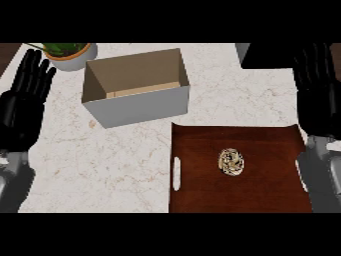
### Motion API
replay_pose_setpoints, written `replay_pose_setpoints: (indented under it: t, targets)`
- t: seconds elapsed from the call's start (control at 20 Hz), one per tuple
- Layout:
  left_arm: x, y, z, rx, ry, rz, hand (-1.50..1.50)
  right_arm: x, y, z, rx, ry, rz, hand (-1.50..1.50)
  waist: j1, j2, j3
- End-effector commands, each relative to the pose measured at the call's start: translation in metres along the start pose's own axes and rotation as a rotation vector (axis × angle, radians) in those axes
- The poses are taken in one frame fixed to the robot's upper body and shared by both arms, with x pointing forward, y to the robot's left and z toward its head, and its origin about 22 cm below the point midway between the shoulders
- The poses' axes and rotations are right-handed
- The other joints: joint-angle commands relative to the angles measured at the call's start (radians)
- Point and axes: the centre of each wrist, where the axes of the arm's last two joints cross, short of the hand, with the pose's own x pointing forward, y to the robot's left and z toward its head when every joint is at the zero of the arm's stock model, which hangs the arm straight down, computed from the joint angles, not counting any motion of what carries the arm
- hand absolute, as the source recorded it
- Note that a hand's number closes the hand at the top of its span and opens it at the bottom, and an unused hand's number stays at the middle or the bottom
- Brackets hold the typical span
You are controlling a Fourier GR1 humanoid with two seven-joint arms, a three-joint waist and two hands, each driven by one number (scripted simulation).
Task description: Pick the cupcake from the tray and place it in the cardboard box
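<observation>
Cupcake sat in the middle of the tray on the table; box (top open) stood just behind. Left hand and right hand flanked them, fingers straight, clear of the cupcake.

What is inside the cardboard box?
The grey-sided cardboard box shows only brown inner walls and a pale strip of floor; its near wall hides the rest. The speckled cupcake lies on the dark brown tray.
</observation>
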Motion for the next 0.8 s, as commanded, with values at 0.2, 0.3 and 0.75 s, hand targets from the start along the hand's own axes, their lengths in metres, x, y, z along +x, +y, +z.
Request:
replay_pose_setpoints:
  t: [0.2,0.3,0.75]
  targets:
    - [-0.033,0.07,0.019,0.103,0.198,-0.427,0.0,-0.034,0.01,0.026,0.56,0.186,0.033,-1.5,0.076,0.045,0.006]
    - [-0.043,0.061,0.024,0.076,0.238,-0.377,0.0,0.033,0.009,-0.002,0.713,-0.154,0.47,-1.5,0.089,0.005,-0.031]
    - [-0.068,0.081,0.038,0.117,0.325,-0.535,0.0,-0.084,-0.094,0.053,0.946,-0.013,0.161,-1.5,0.052,0.049,0.007]
